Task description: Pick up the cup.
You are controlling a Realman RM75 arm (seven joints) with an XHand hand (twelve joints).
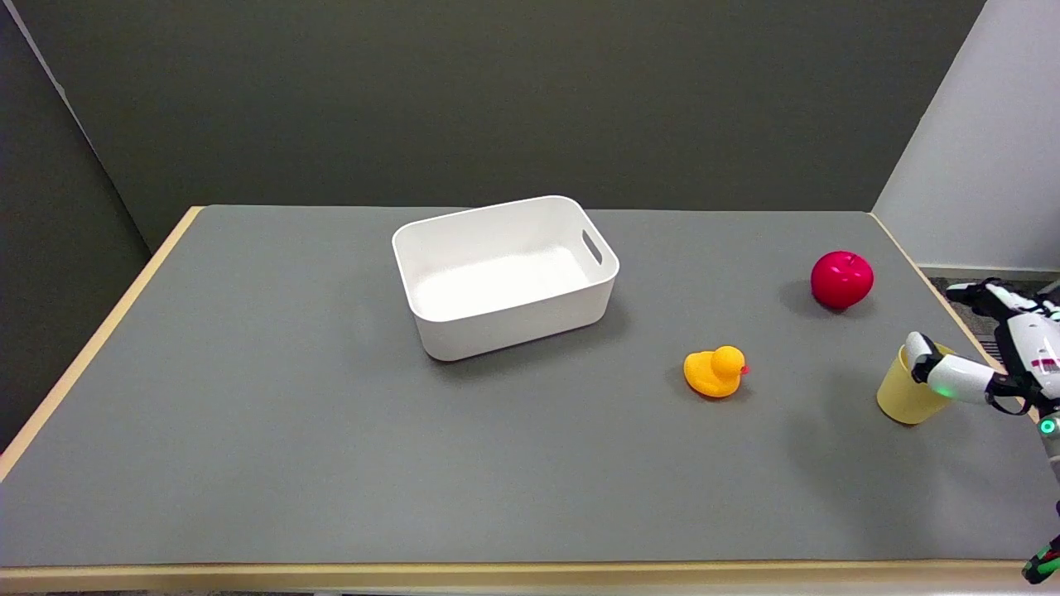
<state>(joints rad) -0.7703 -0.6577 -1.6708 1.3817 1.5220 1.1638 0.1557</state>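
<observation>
Grey table [331, 463], dark wall behind: one cup, one duck, one apple, one bin.

One yellow cup [904, 399] stood upright near the table's right edge, with the right hand [998, 356] reaching in beside it. One finger [944, 372] lay across the cup's rim while another stretched out well above and apart from it; whether the hand actually gripped the cup could not be told. One orange duck [714, 372] sat left of the cup, one red apple [841, 280] farther back, and one white bin [505, 275] stood near the middle.
</observation>
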